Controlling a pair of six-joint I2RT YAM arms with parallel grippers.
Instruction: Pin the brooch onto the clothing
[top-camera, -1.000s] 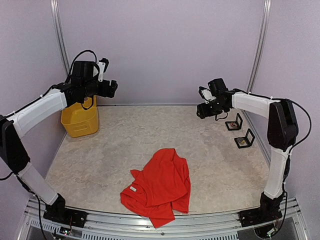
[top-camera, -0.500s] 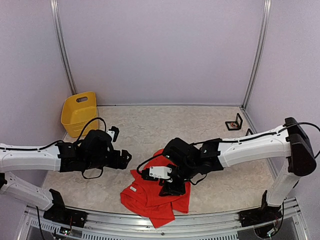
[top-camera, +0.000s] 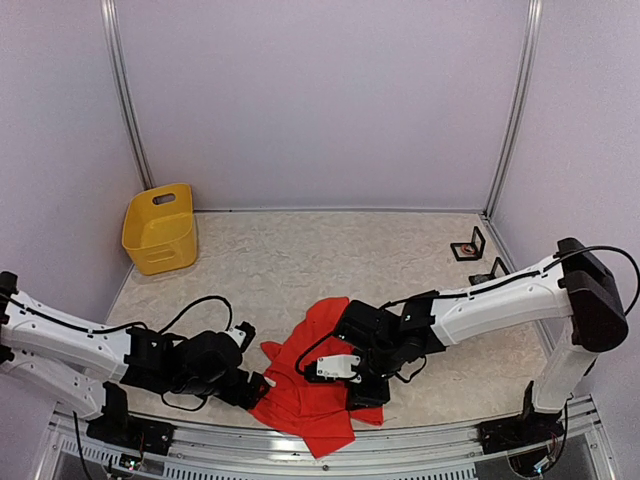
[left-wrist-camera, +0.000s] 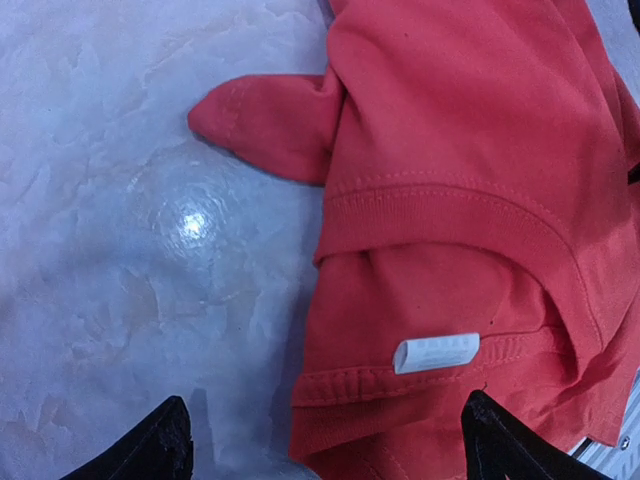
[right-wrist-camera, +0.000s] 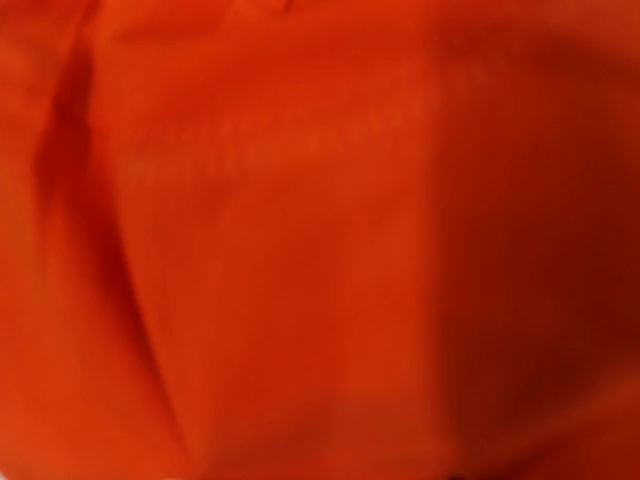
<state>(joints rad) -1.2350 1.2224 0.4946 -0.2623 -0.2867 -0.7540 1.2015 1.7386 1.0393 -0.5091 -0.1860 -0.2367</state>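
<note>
The red-orange T-shirt (top-camera: 318, 335) lies crumpled at the front middle of the table. My left gripper (top-camera: 262, 385) is low at the shirt's front left. In the left wrist view it (left-wrist-camera: 330, 450) is open, with one fingertip over the table and the other over the cloth. The collar edge and the white neck label (left-wrist-camera: 436, 352) lie between them. My right gripper (top-camera: 362, 390) is down on the shirt's right part. Its view shows only blurred red cloth (right-wrist-camera: 320, 240), with the fingers hidden. A small reddish item, possibly the brooch, sits in a black stand (top-camera: 467, 245) at the back right.
A yellow bin (top-camera: 160, 228) stands at the back left. A second black stand (top-camera: 487, 268) shows partly behind my right arm near the right wall. The metal rail (top-camera: 420, 440) runs along the table's front edge, close to the shirt.
Both arms came down from the back of the table to the shirt. The left gripper moved right and forward to the collar. The right gripper sank lower onto the cloth.
</note>
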